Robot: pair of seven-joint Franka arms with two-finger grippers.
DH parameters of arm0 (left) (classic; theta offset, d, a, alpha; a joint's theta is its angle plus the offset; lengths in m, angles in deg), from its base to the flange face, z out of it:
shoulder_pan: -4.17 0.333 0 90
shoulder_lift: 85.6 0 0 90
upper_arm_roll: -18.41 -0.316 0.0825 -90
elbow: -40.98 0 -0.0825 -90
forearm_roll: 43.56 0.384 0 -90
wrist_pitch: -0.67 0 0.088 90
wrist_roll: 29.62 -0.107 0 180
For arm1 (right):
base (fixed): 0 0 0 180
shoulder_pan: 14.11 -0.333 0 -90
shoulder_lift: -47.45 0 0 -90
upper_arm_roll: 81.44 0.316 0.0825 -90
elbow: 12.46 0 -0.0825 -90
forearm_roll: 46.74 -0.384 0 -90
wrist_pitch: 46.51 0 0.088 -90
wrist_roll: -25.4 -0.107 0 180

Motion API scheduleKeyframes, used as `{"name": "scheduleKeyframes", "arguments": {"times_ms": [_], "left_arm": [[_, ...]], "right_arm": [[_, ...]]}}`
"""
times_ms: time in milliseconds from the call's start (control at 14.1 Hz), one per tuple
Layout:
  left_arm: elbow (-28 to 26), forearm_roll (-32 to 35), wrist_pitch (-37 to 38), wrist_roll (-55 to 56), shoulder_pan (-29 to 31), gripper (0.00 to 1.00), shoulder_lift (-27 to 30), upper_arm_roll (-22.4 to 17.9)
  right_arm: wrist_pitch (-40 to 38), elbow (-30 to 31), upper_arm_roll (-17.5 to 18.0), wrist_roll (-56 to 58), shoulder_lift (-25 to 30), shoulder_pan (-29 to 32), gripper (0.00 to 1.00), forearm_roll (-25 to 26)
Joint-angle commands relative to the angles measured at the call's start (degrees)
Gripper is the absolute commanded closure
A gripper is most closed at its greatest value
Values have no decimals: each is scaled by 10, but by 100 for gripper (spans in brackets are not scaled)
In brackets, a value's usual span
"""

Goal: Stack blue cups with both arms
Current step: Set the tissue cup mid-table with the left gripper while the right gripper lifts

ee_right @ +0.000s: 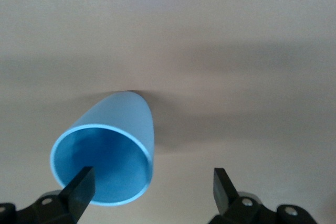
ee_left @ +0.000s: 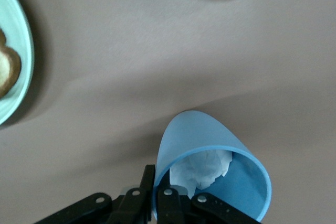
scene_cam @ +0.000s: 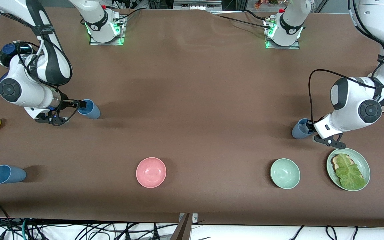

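Pinching one blue cup's rim (ee_left: 210, 177), left jaws closed; right jaws spread.

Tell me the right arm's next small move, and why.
Probably close the right gripper on its blue cup: its fingers stand open, one at the cup's mouth, the other outside the wall, so the rim lies between them. The left gripper is already shut on the other blue cup at its rim.

Brown-covered table (scene_cam: 192, 83) under even light; tangled cables (scene_cam: 78, 230) along its near edge
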Motion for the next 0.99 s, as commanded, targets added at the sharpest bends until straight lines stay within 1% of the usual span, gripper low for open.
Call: {"name": "scheduleKeyframes", "arguments": {"times_ms": [0, 71, 284, 355, 426, 497, 568, 639, 781, 923], "left_arm": [[49, -12, 73, 62, -4, 100, 9, 49], [63, -24, 90, 108, -6, 100, 8, 73], [68, -28, 93, 242, -7, 100, 3, 151], [68, -28, 91, 280, -15, 100, -1, 170], [68, -29, 89, 314, -30, 100, -9, 176], [68, -29, 85, 344, -57, 100, -18, 176], [79, -29, 80, 379, -86, 100, -29, 176], [92, -28, 77, 416, -110, 100, -40, 176], [117, -28, 76, 461, -143, 100, -69, 176], [129, -29, 76, 477, -154, 100, -83, 176]], "right_arm": [[13, 6, -2, 7, -8, 4, 0, 6], [13, 3, -3, 6, -14, 5, 0, 6], [14, -1, -3, -1, -32, 8, 0, 4], [14, -5, -3, -1, -35, 9, 5, 4], [14, -5, -3, -1, -34, 9, 28, 4], [11, -5, -3, -1, -34, 8, 59, 2], [9, -5, -3, -2, -34, 9, 77, 1], [8, -5, -3, -2, -33, 8, 98, 1], [6, -6, -2, 2, -33, 8, 100, 1], [6, -12, -2, 5, -33, 8, 100, 1]]}}
